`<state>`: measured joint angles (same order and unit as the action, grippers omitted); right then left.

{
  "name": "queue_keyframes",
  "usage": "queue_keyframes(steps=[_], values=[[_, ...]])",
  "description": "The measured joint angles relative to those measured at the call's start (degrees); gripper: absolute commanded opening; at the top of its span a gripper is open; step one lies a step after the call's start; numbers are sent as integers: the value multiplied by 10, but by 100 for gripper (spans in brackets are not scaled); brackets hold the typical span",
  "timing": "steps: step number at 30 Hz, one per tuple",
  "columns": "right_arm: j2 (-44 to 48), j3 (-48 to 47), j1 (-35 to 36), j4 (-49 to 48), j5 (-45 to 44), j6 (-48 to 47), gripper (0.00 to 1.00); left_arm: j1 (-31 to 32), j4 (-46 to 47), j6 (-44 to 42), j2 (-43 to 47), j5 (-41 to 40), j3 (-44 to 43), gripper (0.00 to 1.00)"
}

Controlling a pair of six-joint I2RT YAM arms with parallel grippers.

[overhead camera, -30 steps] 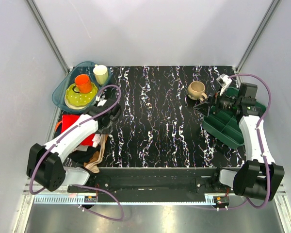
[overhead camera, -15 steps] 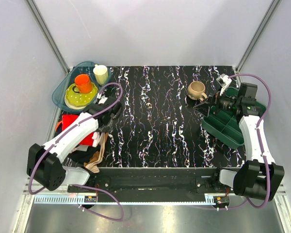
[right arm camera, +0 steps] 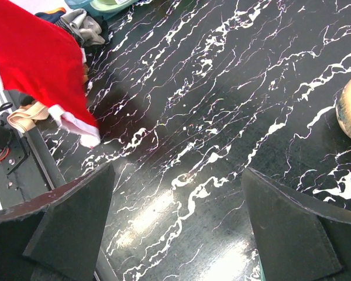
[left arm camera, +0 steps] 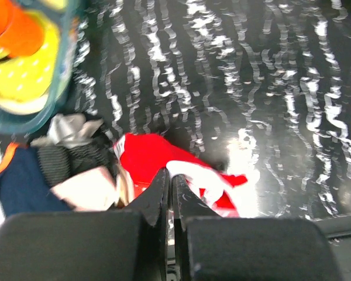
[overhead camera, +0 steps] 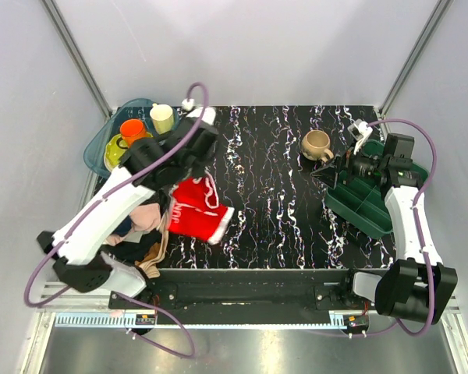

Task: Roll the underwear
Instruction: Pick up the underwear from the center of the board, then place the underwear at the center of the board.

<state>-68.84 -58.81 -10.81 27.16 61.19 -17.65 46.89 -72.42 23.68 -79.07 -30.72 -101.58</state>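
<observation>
The white-and-black left arm (overhead camera: pixel 113 206) stood high, reaching forward over the table with its wrist bent downward. The black two-finger left gripper (left arm camera: pixel 169 190) had both fingers pressed together, pinching the red fabric briefs (left arm camera: pixel 143 158). The white-and-black right arm (overhead camera: pixel 405 210) extended forward. The black right gripper (right arm camera: pixel 176 170) was spread wide, holding nothing.

Bright overhead light glares off the table (left arm camera: pixel 245 146); left wrist view seems motion-blurred.

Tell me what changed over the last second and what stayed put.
The left gripper, shut on the red underwear, rose and swung right, lifting it out of the clothes pile to hang over the table. The right gripper, beige mug and green tray stayed put.
</observation>
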Motion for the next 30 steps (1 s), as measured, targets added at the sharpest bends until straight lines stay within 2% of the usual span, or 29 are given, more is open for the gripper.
queue_keyframes(steps=[7, 10, 15, 19, 25, 28, 30], values=[[9, 0, 0, 16, 7, -15, 100, 72, 5, -35, -187, 101, -208, 0], [14, 0, 0, 21, 12, -23, 100, 82, 28, -47, -242, 146, -255, 0], [14, 0, 0, 28, 15, -37, 100, 63, 87, -60, -265, 208, -231, 0], [14, 0, 0, 36, 14, -47, 100, -7, 155, -64, -279, 258, -180, 0], [13, 0, 3, 58, 12, -72, 99, -115, 238, -64, -352, 307, -172, 0], [3, 0, 34, 75, -1, -103, 100, -141, 255, -68, -364, 321, -151, 0], [-11, 0, 101, 82, -29, -130, 100, -147, 261, -73, -364, 330, -129, 0]])
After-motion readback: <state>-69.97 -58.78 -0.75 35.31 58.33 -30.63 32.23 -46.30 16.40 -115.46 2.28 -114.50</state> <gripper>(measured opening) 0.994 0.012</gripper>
